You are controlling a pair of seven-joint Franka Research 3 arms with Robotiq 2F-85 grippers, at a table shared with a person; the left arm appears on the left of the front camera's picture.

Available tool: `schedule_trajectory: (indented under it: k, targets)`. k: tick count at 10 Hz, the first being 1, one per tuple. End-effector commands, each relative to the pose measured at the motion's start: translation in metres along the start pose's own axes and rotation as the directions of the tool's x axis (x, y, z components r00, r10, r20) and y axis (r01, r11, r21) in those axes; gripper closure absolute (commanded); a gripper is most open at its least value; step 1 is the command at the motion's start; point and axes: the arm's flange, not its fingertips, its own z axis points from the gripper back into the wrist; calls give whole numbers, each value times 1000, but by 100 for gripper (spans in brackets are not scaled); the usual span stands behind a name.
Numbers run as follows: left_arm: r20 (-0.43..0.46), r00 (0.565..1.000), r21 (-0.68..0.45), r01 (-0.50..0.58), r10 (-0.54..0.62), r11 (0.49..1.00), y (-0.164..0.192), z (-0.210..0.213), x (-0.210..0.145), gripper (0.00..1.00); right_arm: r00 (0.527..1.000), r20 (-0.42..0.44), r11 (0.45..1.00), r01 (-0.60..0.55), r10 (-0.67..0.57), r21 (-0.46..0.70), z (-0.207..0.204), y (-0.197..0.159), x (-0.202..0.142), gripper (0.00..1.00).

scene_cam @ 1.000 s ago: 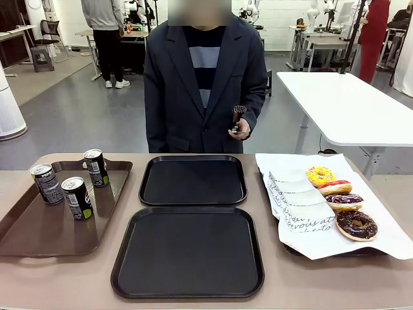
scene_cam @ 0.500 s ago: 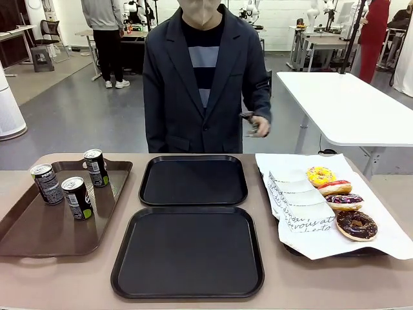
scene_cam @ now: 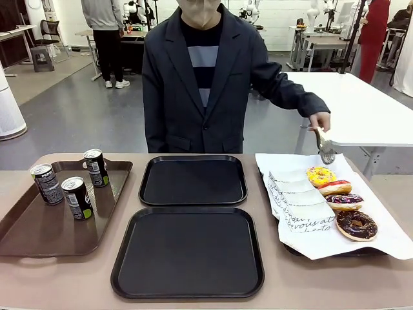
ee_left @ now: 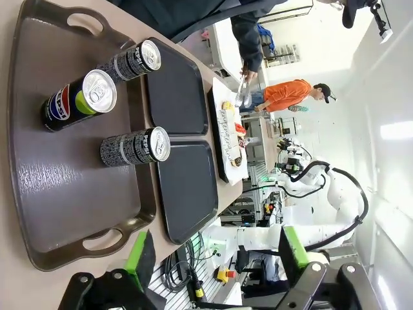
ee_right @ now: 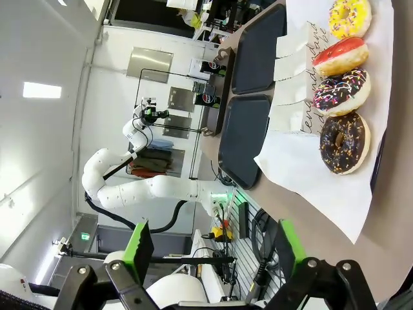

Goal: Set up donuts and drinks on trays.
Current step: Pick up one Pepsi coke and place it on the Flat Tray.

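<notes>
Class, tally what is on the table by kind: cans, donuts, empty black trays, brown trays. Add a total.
Cans: 3
Donuts: 4
Empty black trays: 2
Brown trays: 1
Total: 10

Two black trays [scene_cam: 188, 252] — three drink cans [scene_cam: 77, 197] to their left on one brown tray [scene_cam: 39, 239], four donuts [scene_cam: 335, 188] to their right.

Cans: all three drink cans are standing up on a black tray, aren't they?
Not a black tray. All three drink cans are standing up on the brown tray, to the left of the two black trays. The front view shows it.
</notes>
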Motion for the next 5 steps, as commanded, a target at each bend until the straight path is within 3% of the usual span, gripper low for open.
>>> schedule_trajectory:
  k: [1, 3, 5]
  targets:
    - [6, 1000, -12, -9, 9, 1000, -3, 1, 0, 0, 1000, 4, 1000, -7, 7, 7, 0, 1, -1, 0]
    - [0, 1000, 0, 0, 0, 1000, 0, 0, 0, 0, 1000, 4, 1000, -7, 7, 7, 0, 1, -1, 0]
    - [-98, 994, 228, 73, -52, 971, -51, -18, 18, 0, 1000, 4, 1000, -7, 7, 7, 0, 1, -1, 0]
